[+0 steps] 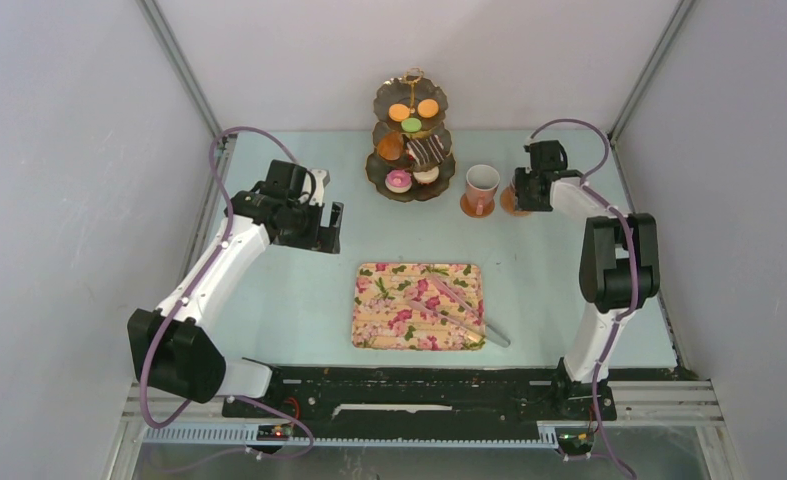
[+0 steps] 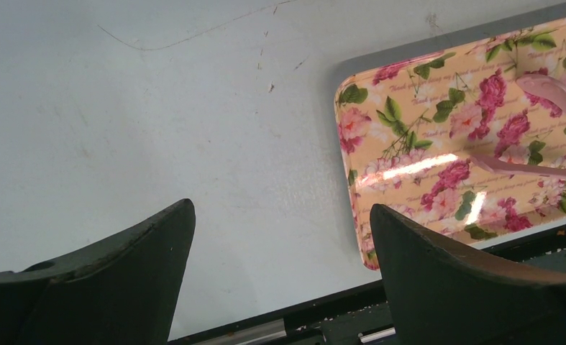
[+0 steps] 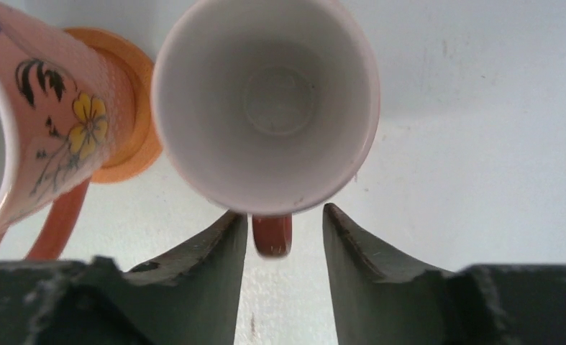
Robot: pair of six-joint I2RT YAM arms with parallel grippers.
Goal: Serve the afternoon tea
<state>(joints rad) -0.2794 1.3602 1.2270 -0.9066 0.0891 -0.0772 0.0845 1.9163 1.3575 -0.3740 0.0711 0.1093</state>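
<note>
The pink mug (image 3: 265,108) stands at the far right of the table (image 1: 309,290), just beside a second mug (image 3: 21,122) on a cork coaster (image 3: 132,93). Its handle (image 3: 272,236) lies between the jaws of my right pincer (image 3: 285,215), which are slightly parted and not clamping. My left pincer (image 2: 281,208) hangs wide open.

High rear overview — two close wrist-views

Pale green table (image 1: 299,290): floral rectangular tray (image 1: 389,310), gold three-tier stand (image 1: 410,190), round orange coaster (image 1: 466,210) under pink mug (image 1: 481,185)
</note>
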